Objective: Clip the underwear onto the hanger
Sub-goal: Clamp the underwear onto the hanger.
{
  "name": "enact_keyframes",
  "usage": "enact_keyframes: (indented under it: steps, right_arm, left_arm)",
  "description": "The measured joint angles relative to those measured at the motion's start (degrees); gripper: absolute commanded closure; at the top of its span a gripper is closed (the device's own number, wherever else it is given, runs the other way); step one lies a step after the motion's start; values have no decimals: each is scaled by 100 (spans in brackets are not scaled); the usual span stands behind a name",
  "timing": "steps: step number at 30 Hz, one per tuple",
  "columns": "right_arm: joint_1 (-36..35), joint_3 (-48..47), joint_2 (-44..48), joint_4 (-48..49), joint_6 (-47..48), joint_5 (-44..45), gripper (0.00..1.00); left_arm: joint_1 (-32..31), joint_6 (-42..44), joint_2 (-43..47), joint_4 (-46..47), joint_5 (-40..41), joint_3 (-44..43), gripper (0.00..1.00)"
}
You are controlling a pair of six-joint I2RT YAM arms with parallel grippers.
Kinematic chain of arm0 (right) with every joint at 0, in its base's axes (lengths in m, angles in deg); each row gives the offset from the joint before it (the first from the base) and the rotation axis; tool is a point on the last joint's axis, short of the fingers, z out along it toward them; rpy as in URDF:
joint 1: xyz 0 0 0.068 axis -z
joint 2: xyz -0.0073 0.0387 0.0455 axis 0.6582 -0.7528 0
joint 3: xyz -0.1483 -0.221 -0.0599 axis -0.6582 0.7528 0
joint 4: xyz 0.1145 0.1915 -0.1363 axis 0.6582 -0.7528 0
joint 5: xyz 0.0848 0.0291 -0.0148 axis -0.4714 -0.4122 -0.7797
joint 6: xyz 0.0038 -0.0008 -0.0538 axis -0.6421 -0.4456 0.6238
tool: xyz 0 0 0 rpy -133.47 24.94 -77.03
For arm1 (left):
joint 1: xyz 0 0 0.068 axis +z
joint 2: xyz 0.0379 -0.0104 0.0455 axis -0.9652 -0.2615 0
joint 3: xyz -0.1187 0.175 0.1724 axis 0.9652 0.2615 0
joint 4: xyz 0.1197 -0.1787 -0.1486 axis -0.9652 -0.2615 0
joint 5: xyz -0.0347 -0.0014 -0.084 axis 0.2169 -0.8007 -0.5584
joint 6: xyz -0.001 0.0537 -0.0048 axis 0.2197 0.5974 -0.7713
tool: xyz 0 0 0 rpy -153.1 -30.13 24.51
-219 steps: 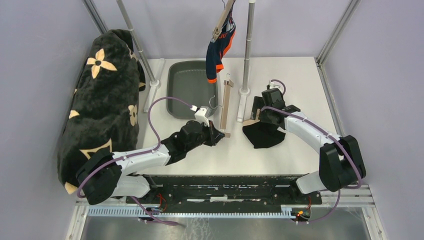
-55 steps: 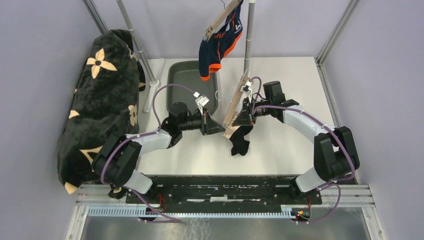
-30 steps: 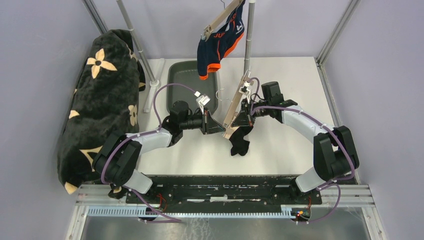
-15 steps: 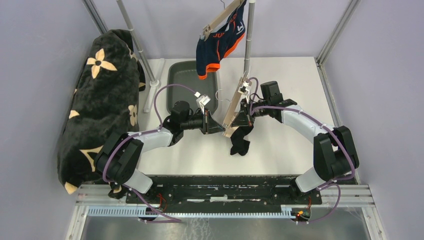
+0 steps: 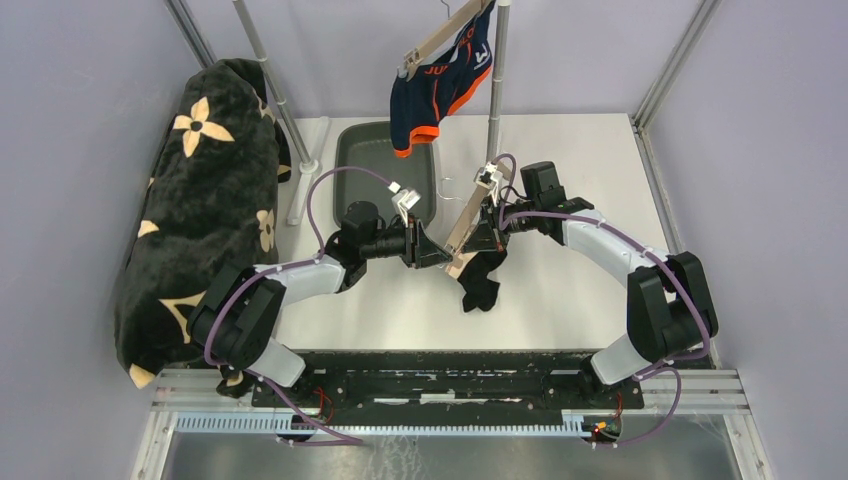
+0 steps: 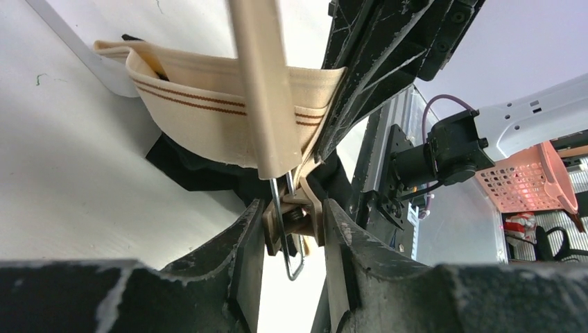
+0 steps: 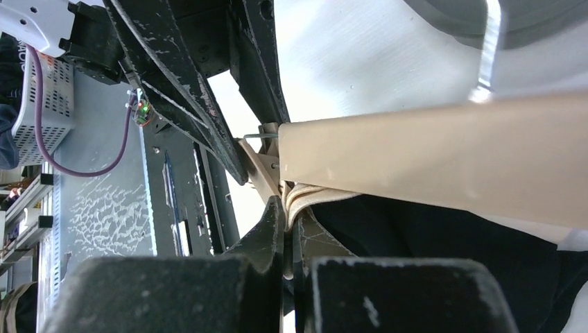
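Black underwear in R pincer

You've got plain lilac walls on three sides and a white table under even light. Two metal poles stand at the back, with a grey tray between them. A black flower-print blanket lies along the left side. A metal rail runs along the near edge.
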Motion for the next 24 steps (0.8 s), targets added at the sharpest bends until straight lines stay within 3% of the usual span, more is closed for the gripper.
enact_keyframes:
  steps: [11,13,14,17,20,22,24]
  right_arm:
    - [-42,2,-125,-116,-210,254,98]
    - [-46,2,-201,-173,-317,354,87]
    - [-55,0,-247,-205,-376,407,72]
    - [-92,2,-380,-341,-579,632,62]
    - [-92,2,-402,-417,-772,1036,42]
    - [-85,4,-402,-389,-966,1342,34]
    - [-85,11,-400,-326,-1178,1659,33]
  left_arm:
    - [-31,-9,144,271,127,260,59]
    - [-85,-9,232,273,229,398,59]
    - [-120,-9,273,273,295,468,60]
    - [-238,-11,365,273,511,664,60]
    - [-372,-17,396,267,730,863,61]
    - [-455,-81,396,267,863,981,61]
    - [-525,-192,393,317,1010,1110,61]
